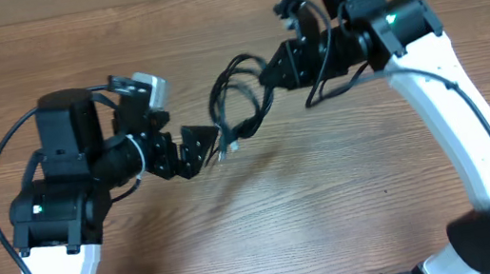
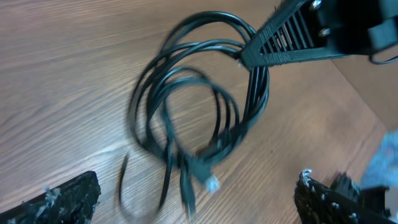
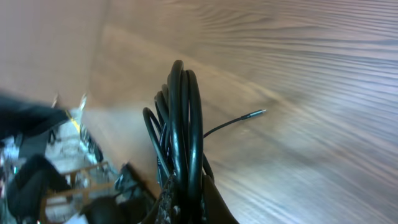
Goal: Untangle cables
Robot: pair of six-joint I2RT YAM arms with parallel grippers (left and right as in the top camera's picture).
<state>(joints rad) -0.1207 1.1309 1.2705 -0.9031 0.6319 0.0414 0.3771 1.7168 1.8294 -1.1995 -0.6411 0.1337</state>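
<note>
Fingers of right gripper [image 1: 264, 69] clenched on black cable bundle [image 1: 237, 95]; loops hang over wooden table [image 1: 331, 202]. Left gripper [image 1: 200, 148] fingers spread, empty, just beside dangling plug ends [image 2: 210, 182].

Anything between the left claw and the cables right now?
Nothing visible. The left claw is open, with only bare table between it and the cables. The right claw pinches the bundle on its far side, out of the approach.
</note>
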